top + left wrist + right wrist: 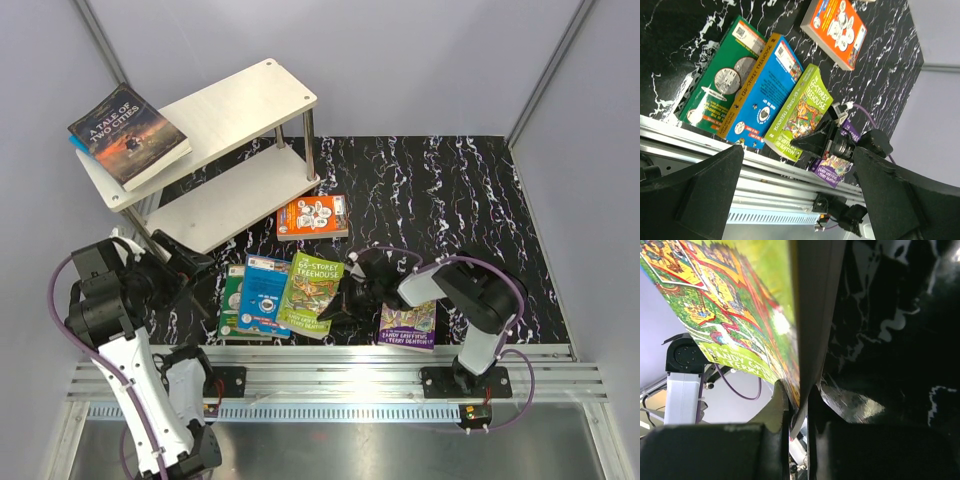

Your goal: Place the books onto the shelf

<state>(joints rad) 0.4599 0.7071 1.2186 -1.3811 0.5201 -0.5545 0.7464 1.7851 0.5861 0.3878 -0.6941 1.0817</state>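
Lime-green cover in the pinch: the right gripper (pixel 799 399) is clamped hard on the edge of the 65-Storey Treehouse book (pixel 312 290), cover and pages squeezed between its closed fingers, and that side looks tipped up off the black marble mat (pixel 450 200). By my reading this is the pick-up of one book. The next move calls for a clean lift clear of the blue book (pixel 265 293) it overlaps, then a short carry up to the space in front of the shelf, keeping the thin paperback from flopping. The right arm reaches low and leftward from its base, elbow folded, wrist nearly level with the mat. The left gripper (pixel 190 268) hangs wide open, holding nothing, just beside the shelf's lower board. A Tale of Two Cities (pixel 128 135) lies on the top board, the orange book (pixel 313 216) on the mat just in front of the shelf, the purple book (pixel 408 325) under the right arm
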